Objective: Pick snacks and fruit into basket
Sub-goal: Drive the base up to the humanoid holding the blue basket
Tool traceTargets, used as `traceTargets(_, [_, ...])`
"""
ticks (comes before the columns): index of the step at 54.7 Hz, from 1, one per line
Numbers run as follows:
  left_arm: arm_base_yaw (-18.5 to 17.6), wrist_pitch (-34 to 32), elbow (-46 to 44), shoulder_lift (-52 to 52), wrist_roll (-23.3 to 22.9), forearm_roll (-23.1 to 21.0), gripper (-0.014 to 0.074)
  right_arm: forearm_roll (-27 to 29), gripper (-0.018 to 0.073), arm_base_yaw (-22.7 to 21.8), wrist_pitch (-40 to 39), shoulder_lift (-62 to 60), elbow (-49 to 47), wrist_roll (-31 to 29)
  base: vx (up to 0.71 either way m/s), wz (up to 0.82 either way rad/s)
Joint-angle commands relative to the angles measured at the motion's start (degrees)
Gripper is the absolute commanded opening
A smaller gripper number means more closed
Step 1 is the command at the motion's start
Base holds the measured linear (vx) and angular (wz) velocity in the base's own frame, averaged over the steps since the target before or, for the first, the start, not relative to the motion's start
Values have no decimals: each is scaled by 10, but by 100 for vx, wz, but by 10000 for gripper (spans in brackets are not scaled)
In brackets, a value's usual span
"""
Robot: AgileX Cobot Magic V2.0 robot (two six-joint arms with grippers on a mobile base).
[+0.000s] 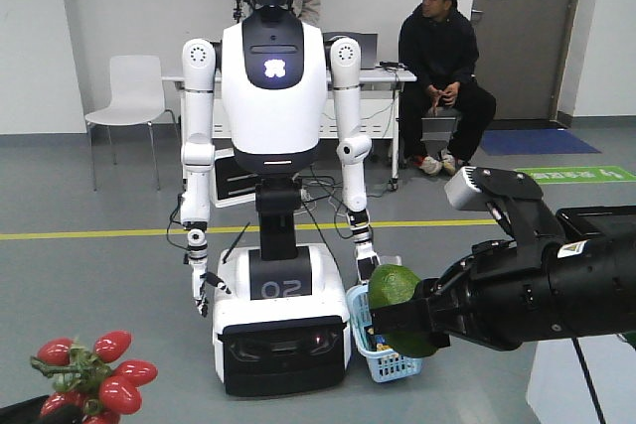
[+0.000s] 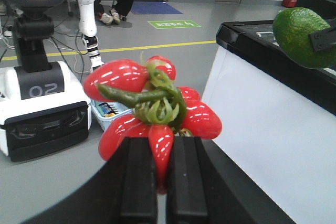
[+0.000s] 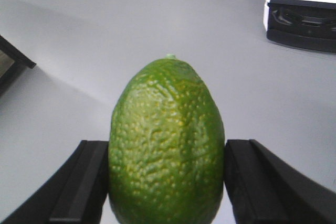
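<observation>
**Green fruit clamped in the right gripper, basket low and ahead by the other robot**

The right gripper (image 3: pixel 167 182) is clenched on the green fruit (image 3: pixel 167 145), one black pad pressed against each flank. The fruit stands with its long axis upright between the pads, stem nub on top; its skin is pebbled, glossy and firm-looking, egg-shaped rather than round. In the exterior front-facing view the fruit (image 1: pixel 395 287) hangs in front of and above the light-blue basket (image 1: pixel 383 361), which sits on the grey floor just beside the white base of a second robot (image 1: pixel 273 196). The basket's latticed plastic walls look rigid, its top open. The right arm is the nearer one, so the drop probably needs travel forward and down.

The left gripper (image 2: pixel 161 171) grips a cluster of glossy red fruits (image 2: pixel 157 103) with a green stalk. No mint-green pouch is visible.
</observation>
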Motion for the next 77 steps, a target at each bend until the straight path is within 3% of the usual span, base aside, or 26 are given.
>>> traceTargets(1, [-2, 13, -17, -4, 0, 28, 3, 20, -10, -1, -27, -20, -18, -4, 14, -19])
traceTargets(77, [-2, 13, -17, -4, 0, 28, 3, 21, -10, -1, -27, -20, -18, -4, 28, 0])
